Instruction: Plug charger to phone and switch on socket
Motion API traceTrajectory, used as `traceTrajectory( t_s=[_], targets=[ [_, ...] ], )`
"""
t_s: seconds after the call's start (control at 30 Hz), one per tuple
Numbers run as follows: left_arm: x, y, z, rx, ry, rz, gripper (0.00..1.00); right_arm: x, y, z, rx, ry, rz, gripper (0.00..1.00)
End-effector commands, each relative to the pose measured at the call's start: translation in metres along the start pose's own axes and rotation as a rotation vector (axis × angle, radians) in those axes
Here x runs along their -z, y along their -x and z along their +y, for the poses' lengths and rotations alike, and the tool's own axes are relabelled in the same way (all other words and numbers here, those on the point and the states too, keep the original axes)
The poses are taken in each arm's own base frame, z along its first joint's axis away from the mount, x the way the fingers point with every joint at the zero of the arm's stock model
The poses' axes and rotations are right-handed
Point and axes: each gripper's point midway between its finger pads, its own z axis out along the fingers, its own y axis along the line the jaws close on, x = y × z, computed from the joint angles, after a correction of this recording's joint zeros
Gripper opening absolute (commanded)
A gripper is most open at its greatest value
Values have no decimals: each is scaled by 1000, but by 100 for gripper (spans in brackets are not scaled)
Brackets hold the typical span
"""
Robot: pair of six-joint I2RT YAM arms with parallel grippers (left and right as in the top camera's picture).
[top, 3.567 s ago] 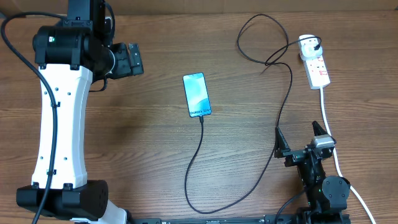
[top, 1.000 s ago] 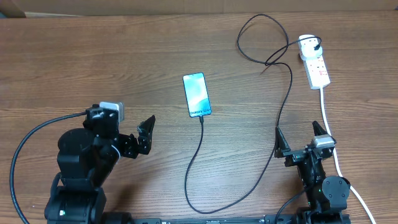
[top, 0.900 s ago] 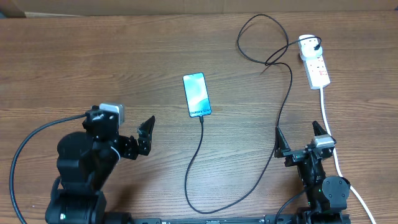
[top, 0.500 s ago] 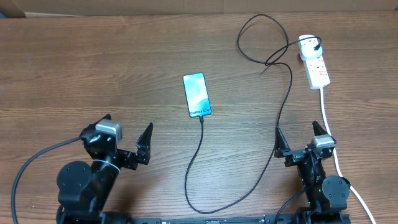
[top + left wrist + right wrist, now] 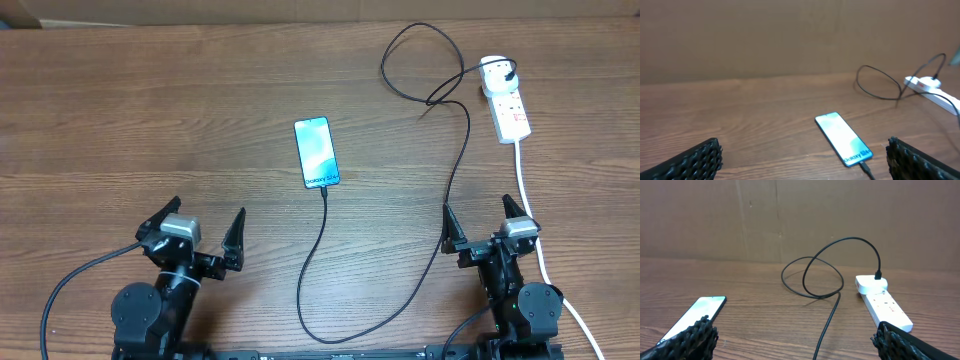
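Apparently the charger [image 5: 462, 155] already joined the phone [image 5: 317, 152] and the socket [image 5: 508, 108], its switch unreadable, while the left gripper [image 5: 208, 208] and right gripper [image 5: 477, 205] sat near, open and empty.

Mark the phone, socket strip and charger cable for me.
phone [image 5: 317, 152]: overhead view, middle of the screen.
socket [image 5: 512, 116]: overhead view, middle of the white strip body.
charger [image 5: 326, 208]: overhead view, black cable close to its phone end.

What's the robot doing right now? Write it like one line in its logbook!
left gripper: open, empty | right gripper: open, empty | charger: tip at phone, other end in socket | socket on/off: cannot tell
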Motion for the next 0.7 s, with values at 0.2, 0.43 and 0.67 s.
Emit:
traceTrajectory(
  t_s=[0.2,0.43,0.67],
  targets=[
    [8,4,29,-2,170,-80,100,0,-2,1,-6,0,-2,100],
    [14,0,41,-1,245,-126,99,0,-2,1,-6,1,-2,100],
    [15,7,50,-1,286,-214,100,0,-2,1,-6,0,-2,100]
  ],
)
